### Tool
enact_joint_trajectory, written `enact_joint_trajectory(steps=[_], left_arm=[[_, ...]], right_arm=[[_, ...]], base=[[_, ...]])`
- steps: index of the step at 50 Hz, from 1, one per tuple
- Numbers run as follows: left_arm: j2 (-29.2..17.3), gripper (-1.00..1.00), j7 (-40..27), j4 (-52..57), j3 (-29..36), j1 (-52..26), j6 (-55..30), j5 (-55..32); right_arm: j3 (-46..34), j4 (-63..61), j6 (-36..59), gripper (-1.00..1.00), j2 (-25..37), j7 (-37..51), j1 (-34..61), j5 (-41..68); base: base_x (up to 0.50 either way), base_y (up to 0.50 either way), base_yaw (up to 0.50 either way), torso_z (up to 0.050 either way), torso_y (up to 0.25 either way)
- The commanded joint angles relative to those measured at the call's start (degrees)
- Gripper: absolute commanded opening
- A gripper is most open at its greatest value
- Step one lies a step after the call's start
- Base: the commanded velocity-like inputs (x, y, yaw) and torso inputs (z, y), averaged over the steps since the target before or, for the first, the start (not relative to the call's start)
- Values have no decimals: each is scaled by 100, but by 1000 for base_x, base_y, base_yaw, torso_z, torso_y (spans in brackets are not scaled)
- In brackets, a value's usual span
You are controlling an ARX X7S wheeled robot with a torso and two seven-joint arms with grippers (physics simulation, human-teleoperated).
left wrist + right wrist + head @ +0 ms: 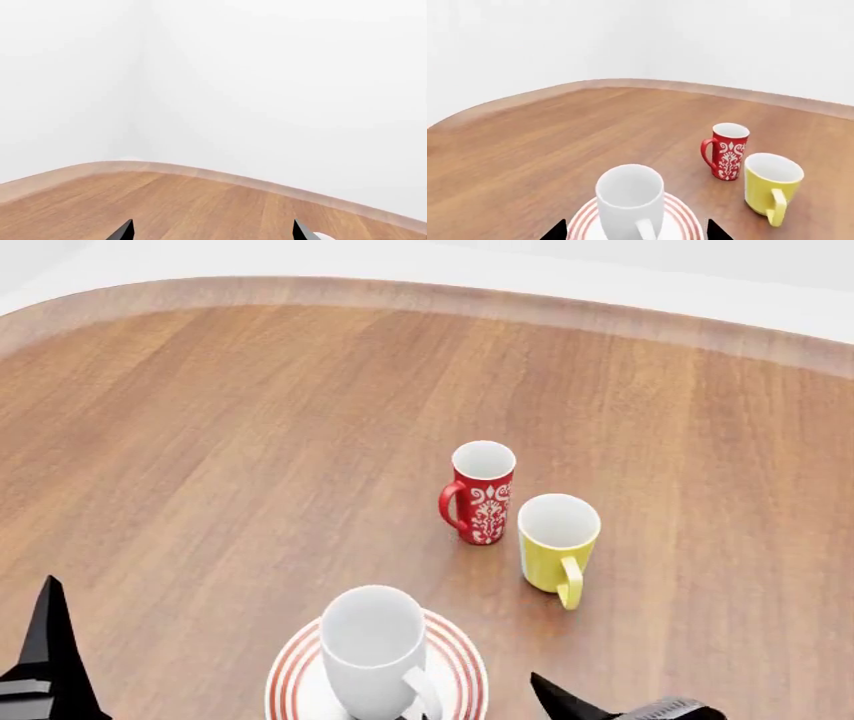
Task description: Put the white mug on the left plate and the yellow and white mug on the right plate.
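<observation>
The white mug [374, 650] is sitting on the left plate [458, 665] just beyond the right tool's [637, 231] spread fingers, while the yellow and white mug [557, 545] is waiting on the table [200, 460].

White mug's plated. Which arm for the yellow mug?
Right. The yellow mug stands right of the plated white mug, nearer the right gripper; the left gripper is across the table.

I count three mugs — white mug [374, 648], yellow and white mug [557, 545], red mug [481, 492] — and one visible plate [457, 665]
</observation>
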Motion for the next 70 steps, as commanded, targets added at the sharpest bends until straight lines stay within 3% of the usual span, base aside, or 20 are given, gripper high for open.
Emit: enact_joint_trajectory(steps=[1,8,23,43,62,67,70], left_arm=[[-36,100,33,-29,-1,-13,36,-25],[-64,100,20,12,-10,2,35,-42],[-83,100,-3,48,-6,0,58,-57],[-100,100,-65,158,30,50,61,-68],[-121,100,-88,160,63,42,68,-76],[-137,100,-86,149,22,43,84,-128],[-133,100,-107,173,37,55,81,-113]], right_arm=[[380,-951,-692,100,65,238,-649,-75],[583,-1070,-883,100,-61,490,-657,-128],[1186,-408,-184,100,-272,1398,205,216],[654,1044,521,100,-494,1454,1624,49],[626,1194,550,100,-442,1424,1638,64],[507,1712,869,100,-572,1419,2372,90],[359,2637,918,100,-738,1253,3130,-30]], base=[[0,0,0,0,0],[0,0,0,0,0],[0,0,0,0,0],[0,0,0,0,0],[0,0,0,0,0],[0,0,0,0,0],[0,0,0,0,0]])
